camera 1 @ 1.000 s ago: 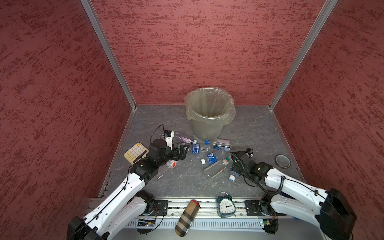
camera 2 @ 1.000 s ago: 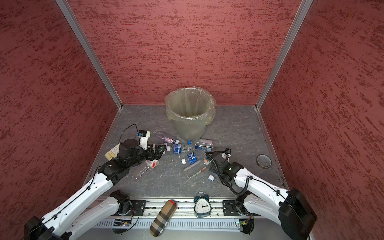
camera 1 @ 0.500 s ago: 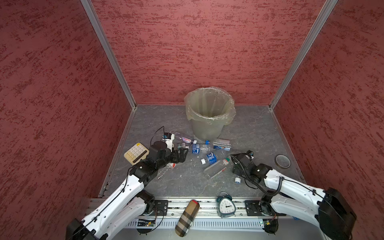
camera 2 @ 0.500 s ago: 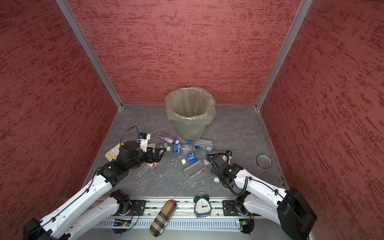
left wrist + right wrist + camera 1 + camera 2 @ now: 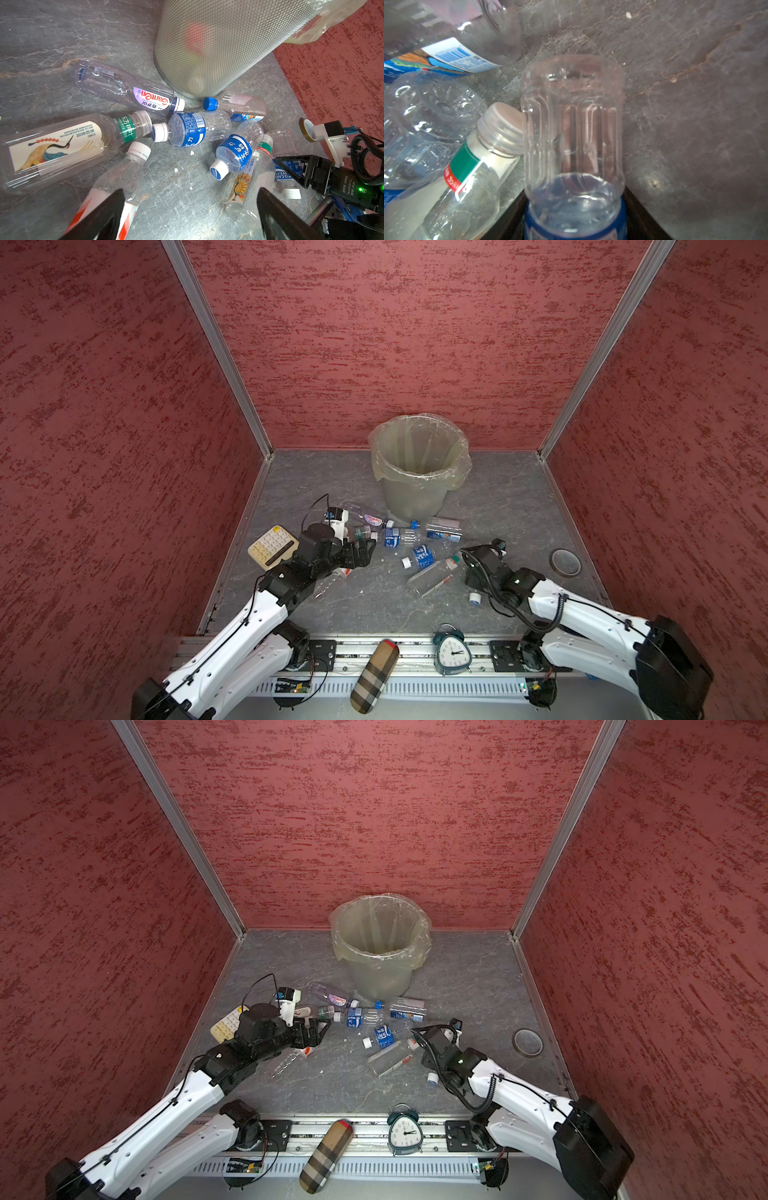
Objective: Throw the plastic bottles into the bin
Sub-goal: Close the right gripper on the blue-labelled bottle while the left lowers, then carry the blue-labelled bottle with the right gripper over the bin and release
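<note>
Several plastic bottles (image 5: 419, 556) lie scattered on the grey floor in front of the bin (image 5: 419, 456), which stands at the back middle in both top views (image 5: 380, 936). My left gripper (image 5: 190, 207) hangs open high over bare floor, between a red-and-white labelled bottle (image 5: 116, 187) and a peacock-labelled one (image 5: 249, 182). My right gripper (image 5: 576, 216) is shut on a clear bottle with a blue label (image 5: 573, 124), a finger against each side of the label. In a top view only that bottle's white cap (image 5: 475, 598) shows beside the right gripper (image 5: 471, 568).
A cream calculator (image 5: 273, 546) lies left of the left arm. A tape roll (image 5: 565, 562) sits by the right wall. An alarm clock (image 5: 452, 653) and a plaid case (image 5: 374, 676) rest on the front rail. Red walls enclose three sides.
The right jaws have narrowed onto the blue-labelled bottle, and its cap has shifted slightly right. The left gripper has drawn back a little toward the front, staying open.
</note>
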Available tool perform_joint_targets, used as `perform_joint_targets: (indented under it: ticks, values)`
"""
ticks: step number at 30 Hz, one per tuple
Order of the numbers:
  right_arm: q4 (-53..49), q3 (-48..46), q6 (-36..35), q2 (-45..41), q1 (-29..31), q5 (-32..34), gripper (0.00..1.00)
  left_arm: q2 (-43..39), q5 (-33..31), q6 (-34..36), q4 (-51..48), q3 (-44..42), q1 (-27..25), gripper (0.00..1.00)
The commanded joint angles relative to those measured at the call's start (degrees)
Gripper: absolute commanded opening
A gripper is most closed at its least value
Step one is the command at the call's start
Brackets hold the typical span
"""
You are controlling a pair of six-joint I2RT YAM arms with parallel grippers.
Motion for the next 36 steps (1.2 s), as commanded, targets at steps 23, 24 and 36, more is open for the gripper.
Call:
perform_joint_targets:
  ticks: [23, 24, 36]
  values:
    - [-4.22, 10.63, -15.67, -15.39, -0.17, 2.00, 0.31, -5.51, -3.25, -0.10, -8.62, -0.77, -3.18, 0.99]
    - [-3.81, 10.99, -16.85, -15.73, -0.17, 1.48, 0.31, -5.61, -3.36, -0.07, -8.72, -0.72, -3.28, 0.99]
    - [1.07, 16.16, -26.58, -20.93, -0.13, 0.28, 0.31, -5.80, -4.58, -1.36, -9.28, -1.71, -5.71, 0.99]
